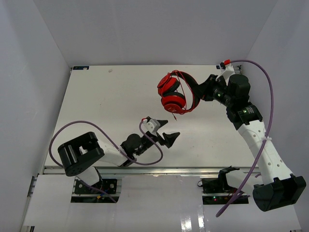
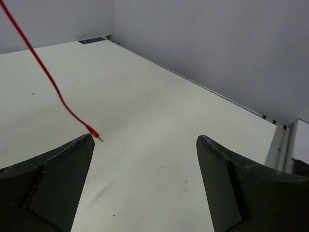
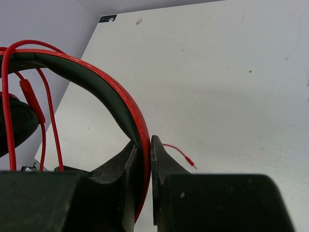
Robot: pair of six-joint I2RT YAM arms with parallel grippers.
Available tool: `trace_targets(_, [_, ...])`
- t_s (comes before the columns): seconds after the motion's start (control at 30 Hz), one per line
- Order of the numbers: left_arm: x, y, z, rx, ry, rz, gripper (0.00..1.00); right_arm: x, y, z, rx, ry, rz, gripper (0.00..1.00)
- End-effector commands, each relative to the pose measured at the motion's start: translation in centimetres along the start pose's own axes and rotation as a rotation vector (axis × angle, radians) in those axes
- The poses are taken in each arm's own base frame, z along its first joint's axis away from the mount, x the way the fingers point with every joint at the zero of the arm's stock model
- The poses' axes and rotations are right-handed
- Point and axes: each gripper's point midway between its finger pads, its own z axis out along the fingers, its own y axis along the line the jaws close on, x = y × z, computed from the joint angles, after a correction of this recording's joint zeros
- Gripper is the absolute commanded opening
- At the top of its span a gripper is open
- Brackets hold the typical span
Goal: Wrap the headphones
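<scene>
The headphones (image 1: 173,95) are clamped by the headband in the right gripper (image 3: 145,154), toward one o'clock on the table (image 1: 106,106); the left gripper (image 2: 145,145) is spread wide (nothing held), near the middle of the table.

**Table** (image 1: 111,106): flat, matte white top with scattered small dark specks (image 3: 249,71) and a faint smudge (image 1: 110,71) close to its far edge.

**Walls** (image 1: 145,29): plain pale grey panels rising from the far, left and right edges of the table and enclosing it on three sides.

**Sticker** (image 1: 80,68): small dark rectangle lying flat at the far left corner of the table, just beside the junction of two walls.

**Rail** (image 1: 145,170): grey metal strip running from side to side along the near edge of the table.

**Panel** (image 1: 159,208): glossy white surface nearer than the rail, showing bright reflections.
</scene>
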Motion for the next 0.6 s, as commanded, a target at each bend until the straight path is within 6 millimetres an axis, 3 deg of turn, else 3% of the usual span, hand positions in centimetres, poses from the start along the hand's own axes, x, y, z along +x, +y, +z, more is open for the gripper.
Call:
trace_targets(0.0, [-0.9, 5.3, 1.2, -0.218, -0.020, 0.062, 0.98, -3.5, 3.0, -1.3, -0.092, -0.106, -0.018, 0.08])
trace_targets(0.07, [-0.8, 6.0, 2.9, -0.222, -0.019, 0.083, 0.98, -3.8, 3.3, -1.5, -0.095, -0.110, -0.023, 0.08])
trace_targets(0.2, [-0.2, 10.9, 6.7, -0.392, 0.015, 0.113, 0.98, -4.0, 3.8, -1.9, -0.110, -0.112, -0.020, 0.08])
trace_targets(0.33, [-1.0, 12.7, 9.7, -0.325, -0.039, 0.079, 0.98, -4.3, 4.0, -2.1, -0.114, -0.116, -0.023, 0.08])
trace_targets(0.43, [0.1, 14.0, 11.5, -0.316, 0.026, 0.069, 0.87, -4.3, 4.1, -2.1, -0.118, -0.117, -0.020, 0.08])
trace_targets(0.47, [-0.1, 14.6, 11.9, -0.331, 0.035, 0.064, 0.78, -4.3, 4.1, -2.2, -0.119, -0.118, -0.019, 0.08])
trace_targets(0.5, [-0.3, 15.2, 12.0, -0.352, 0.032, 0.055, 0.58, -4.3, 4.1, -2.2, -0.120, -0.118, -0.019, 0.08])
trace_targets(0.53, [-0.6, 15.7, 11.9, -0.378, 0.020, 0.042, 0.30, -4.3, 4.1, -2.2, -0.121, -0.117, -0.018, 0.08])
trace_targets(0.57, [-0.6, 15.7, 11.6, -0.382, 0.012, 0.036, 0.13, -4.2, 4.1, -2.2, -0.122, -0.116, -0.018, 0.08])
